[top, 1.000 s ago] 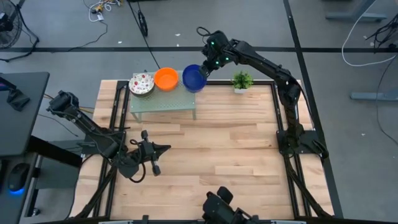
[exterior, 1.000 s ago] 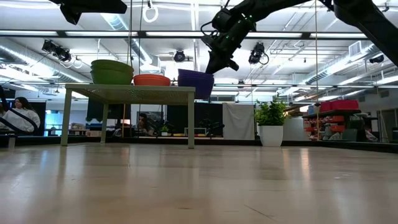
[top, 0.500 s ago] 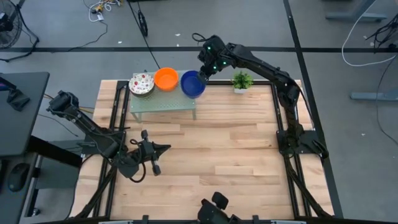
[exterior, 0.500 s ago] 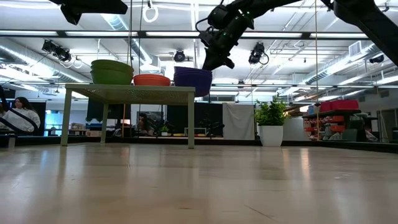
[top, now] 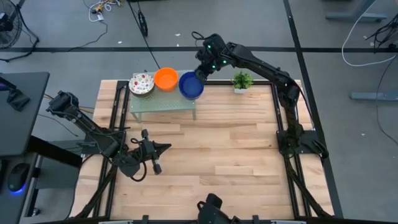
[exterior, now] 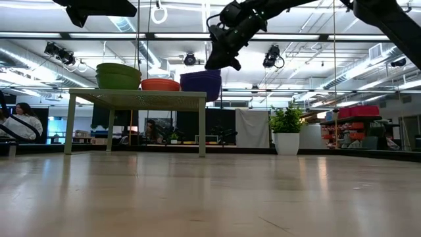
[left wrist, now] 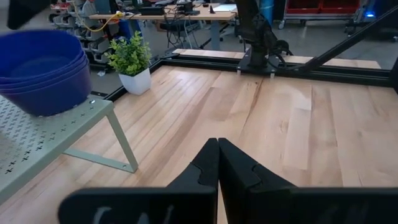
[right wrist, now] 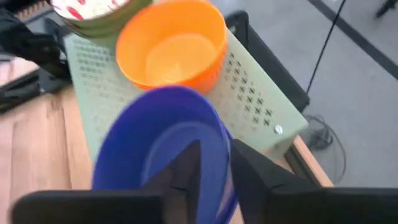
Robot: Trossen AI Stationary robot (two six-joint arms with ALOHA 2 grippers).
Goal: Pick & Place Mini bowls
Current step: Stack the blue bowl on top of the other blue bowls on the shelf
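The left tool (top: pixel 163 148) idles clenched over the desk (top: pixel 236 155), and on the small green stand (top: pixel 163 104), right of the speckled (top: pixel 141 83) and orange bowls (top: pixel 165 78), the blue bowls (top: pixel 191 84) have settled from their tilt, the right tool (top: pixel 200 73) now opening to release the rim.

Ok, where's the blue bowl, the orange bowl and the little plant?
Blue bowl (top: pixel 191 85): high view, on its inside.
Orange bowl (top: pixel 165 78): high view, on its inside bottom.
Little plant (top: pixel 242 79): high view, on its green leaves.
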